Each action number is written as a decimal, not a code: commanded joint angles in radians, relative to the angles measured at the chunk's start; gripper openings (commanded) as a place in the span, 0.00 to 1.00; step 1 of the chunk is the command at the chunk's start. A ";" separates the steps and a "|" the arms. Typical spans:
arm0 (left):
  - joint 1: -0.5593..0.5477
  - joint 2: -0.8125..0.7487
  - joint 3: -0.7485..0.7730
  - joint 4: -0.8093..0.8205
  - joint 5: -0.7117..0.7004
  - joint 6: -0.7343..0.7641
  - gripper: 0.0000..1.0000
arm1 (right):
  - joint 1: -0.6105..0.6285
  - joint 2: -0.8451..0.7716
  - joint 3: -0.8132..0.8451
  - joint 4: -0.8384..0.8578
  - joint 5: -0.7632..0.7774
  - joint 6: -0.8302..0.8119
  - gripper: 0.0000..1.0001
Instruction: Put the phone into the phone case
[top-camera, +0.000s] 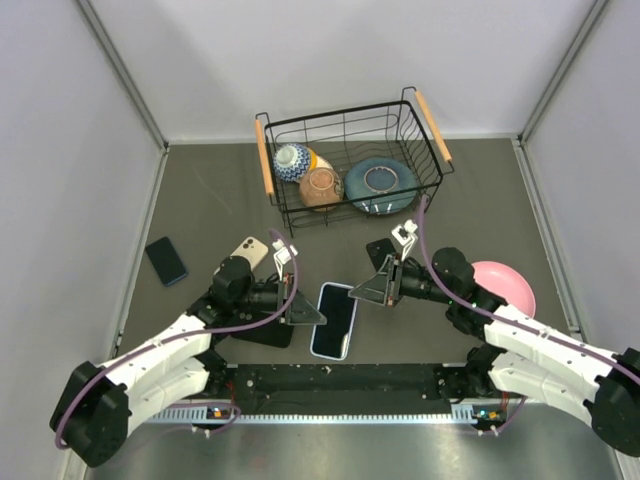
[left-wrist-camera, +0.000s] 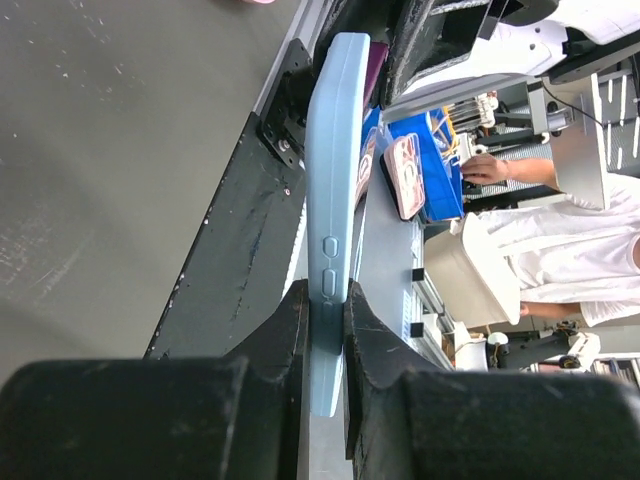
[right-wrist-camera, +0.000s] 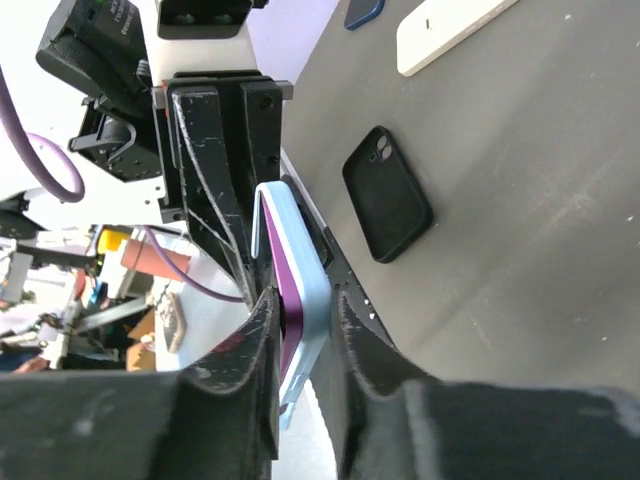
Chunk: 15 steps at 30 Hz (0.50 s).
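The purple phone (right-wrist-camera: 286, 318) sits in a light blue phone case (right-wrist-camera: 311, 300), its dark screen (top-camera: 335, 318) facing up between the two arms near the table's front edge. My left gripper (top-camera: 308, 312) is shut on the case's left long edge; the blue rim (left-wrist-camera: 335, 150) runs up from between its jaws (left-wrist-camera: 327, 300). At the upper right corner, my right gripper (top-camera: 372, 290) has its jaws closed around phone and case together (right-wrist-camera: 303, 297), one finger on the purple side and one on the blue back.
A black phone case (top-camera: 265, 330) lies under the left arm. A cream phone (top-camera: 248, 252) and a dark blue phone (top-camera: 166, 260) lie to the left. A wire basket (top-camera: 272, 160) with bowls stands behind, a pink plate (top-camera: 510, 282) at the right.
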 joint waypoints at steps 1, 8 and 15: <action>0.005 0.018 0.075 -0.156 -0.080 0.093 0.00 | 0.002 -0.035 0.019 0.116 0.023 0.026 0.08; 0.001 0.073 0.129 -0.304 -0.166 0.126 0.00 | 0.005 -0.103 0.025 0.079 0.120 0.106 0.00; 0.001 0.130 0.175 -0.344 -0.215 0.135 0.00 | 0.005 -0.140 -0.057 0.025 0.241 0.268 0.00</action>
